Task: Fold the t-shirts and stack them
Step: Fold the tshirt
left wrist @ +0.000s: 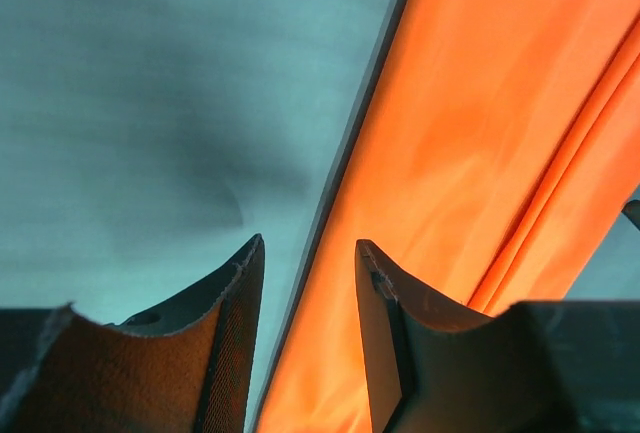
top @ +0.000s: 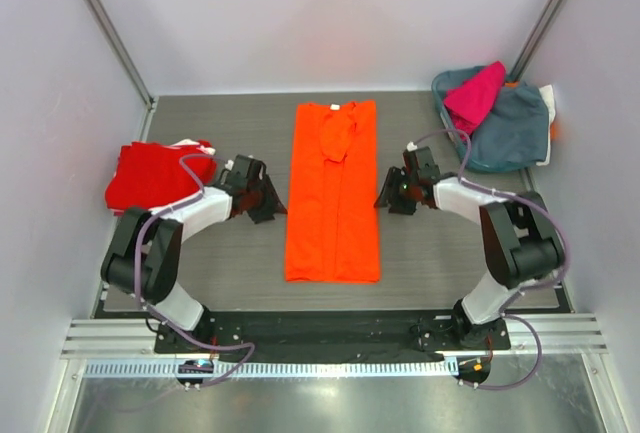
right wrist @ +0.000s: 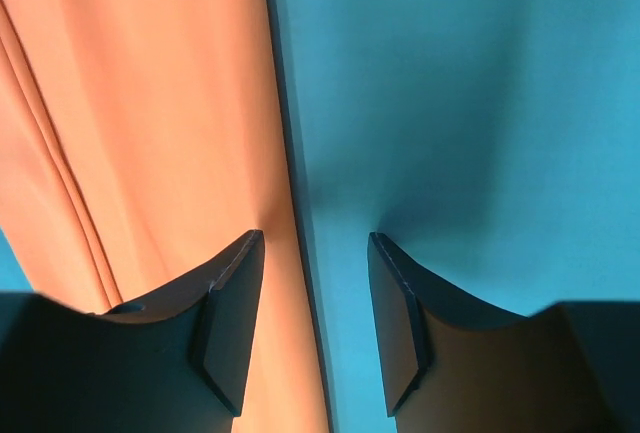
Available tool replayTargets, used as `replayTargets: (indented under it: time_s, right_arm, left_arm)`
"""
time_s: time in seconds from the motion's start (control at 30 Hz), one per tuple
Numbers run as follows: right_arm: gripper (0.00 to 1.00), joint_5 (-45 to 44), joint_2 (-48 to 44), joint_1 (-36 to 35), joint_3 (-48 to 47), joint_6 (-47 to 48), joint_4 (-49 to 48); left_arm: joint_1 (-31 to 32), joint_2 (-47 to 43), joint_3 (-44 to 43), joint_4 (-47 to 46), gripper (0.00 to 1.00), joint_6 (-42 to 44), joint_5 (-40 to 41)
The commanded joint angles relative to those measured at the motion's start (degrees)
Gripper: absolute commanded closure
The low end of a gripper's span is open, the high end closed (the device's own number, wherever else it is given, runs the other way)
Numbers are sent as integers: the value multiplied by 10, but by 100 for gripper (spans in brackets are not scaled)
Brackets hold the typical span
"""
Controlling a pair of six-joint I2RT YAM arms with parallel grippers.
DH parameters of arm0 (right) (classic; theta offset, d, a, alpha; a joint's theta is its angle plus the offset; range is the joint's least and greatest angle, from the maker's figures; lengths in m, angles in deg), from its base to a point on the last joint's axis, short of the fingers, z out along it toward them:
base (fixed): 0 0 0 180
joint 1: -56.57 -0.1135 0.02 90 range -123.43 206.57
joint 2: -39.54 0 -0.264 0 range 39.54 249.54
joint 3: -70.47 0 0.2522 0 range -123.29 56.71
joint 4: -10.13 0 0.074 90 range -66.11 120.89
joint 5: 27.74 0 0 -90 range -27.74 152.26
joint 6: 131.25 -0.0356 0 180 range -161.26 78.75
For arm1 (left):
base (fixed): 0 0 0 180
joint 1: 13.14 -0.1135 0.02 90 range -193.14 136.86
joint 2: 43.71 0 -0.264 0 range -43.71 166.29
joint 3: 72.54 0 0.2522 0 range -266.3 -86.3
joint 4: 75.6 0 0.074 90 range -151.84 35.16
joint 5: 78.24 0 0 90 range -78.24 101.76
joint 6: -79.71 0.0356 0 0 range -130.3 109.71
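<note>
top view: the orange shirt lies in the middle of the table, folded into a long narrow strip that runs from upper centre to lower centre, with a bunched lump near its top end. the red shirt sits in a heap at the left edge of the frame. the magenta shirt lies on a blue-grey cloth in the upper right corner. the left gripper is just beside the strip's left edge and the right gripper just beside its right edge, both about halfway down the strip (from this height the jaws are hard to read).

left wrist view: the left gripper has its jaws parted and nothing sits between them. the orange shirt fills the right of the frame, its edge slanting from top centre down into the gap. bare table takes the left.

right wrist view: the right gripper also stands with jaws apart and empty. the orange shirt fills the left of the frame, and its straight edge runs down beside the left-hand finger. bare table fills the right.
</note>
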Motion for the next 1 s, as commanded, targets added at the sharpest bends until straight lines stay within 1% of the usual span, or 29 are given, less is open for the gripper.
replayTargets:
  time_s: [0.0,0.03,0.07,0.1,0.17,0.2,0.33,0.43,0.53,0.67,0.83,0.97]
  right_arm:
    - [48,1,-95,-16,83,-14,4]
    - [48,2,-115,-30,121,-19,5]
    - [48,2,-132,-38,138,-24,8]
    - [48,3,-167,-47,154,-33,13]
    - [48,4,-198,-63,192,-44,24]
    - [50,4,-211,-67,203,-54,34]
    - [52,28,-288,-87,270,-90,41]
    - [53,39,-318,-114,293,-113,50]
    - [55,38,-344,-126,313,-133,63]
    - [58,45,-386,-137,328,-150,68]
    - [60,43,-393,-155,329,-154,84]
    - [63,40,-384,-164,331,-158,79]
  left_arm:
    - [9,-60,63,-25,57,3,-34]
    - [12,-92,82,-23,57,1,-36]
    - [17,-109,107,-23,57,0,-40]
    - [24,-122,120,-21,57,-2,-43]
    - [30,-154,140,-15,57,-5,-54]
    - [33,-162,156,-13,57,-6,-73]
    - [50,-199,191,2,57,-12,-103]
    - [71,-223,206,28,57,-15,-106]
    - [77,-245,219,55,58,-17,-117]
    - [94,-275,244,65,59,-28,-119]
    - [104,-311,264,77,59,-39,-112]
    - [112,-321,280,76,59,-47,-110]
